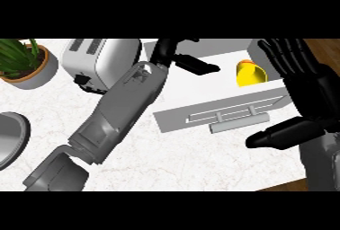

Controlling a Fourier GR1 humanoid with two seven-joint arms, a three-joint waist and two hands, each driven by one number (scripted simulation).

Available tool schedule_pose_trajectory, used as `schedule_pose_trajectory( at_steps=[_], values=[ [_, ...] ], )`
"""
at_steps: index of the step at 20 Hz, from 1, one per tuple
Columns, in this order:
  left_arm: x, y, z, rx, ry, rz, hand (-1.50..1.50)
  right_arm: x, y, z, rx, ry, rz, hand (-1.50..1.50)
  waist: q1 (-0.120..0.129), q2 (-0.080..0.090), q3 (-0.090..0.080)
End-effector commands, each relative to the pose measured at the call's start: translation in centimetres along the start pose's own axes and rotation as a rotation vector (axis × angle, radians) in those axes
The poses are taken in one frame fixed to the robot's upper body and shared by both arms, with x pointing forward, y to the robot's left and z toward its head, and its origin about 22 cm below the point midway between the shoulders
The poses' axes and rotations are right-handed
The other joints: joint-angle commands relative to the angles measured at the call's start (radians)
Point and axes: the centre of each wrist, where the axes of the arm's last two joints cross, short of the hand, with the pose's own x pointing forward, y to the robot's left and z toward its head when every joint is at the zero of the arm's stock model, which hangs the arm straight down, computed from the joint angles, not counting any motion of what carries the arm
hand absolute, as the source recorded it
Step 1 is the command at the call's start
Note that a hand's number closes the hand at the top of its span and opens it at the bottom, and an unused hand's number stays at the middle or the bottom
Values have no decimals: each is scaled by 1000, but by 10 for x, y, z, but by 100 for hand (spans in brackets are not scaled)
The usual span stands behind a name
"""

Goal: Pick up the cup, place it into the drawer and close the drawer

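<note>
The yellow cup (251, 74) lies inside the open white drawer (219, 53), near its right wall. The drawer's front panel (199, 117) with its grey handle (239, 122) juts out over the counter. My left forearm crosses the counter diagonally, and my left hand (174, 54) hangs over the drawer's back left, fingers relaxed and holding nothing, a short way left of the cup. My right hand (309, 96) stands open at the right edge, fingers up, beside the drawer's right end, its thumb (279, 134) just below the handle.
A silver toaster (100, 58) stands left of the drawer. A potted plant (25, 65) sits at the back left corner. A grey round pan (10, 139) shows at the left edge. The white marble counter (192, 157) ends at the lower right.
</note>
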Motion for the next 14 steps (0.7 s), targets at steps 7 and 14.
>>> schedule_pose_trajectory(
  at_steps=[7,14],
  values=[
    [26,-4,-6,65,-196,240,-150,-10,37,-3,459,67,-121,150,10,-14,-1],
    [5,4,0,149,-194,282,-150,-4,11,9,580,332,226,-150,104,-31,-2]
  ],
)
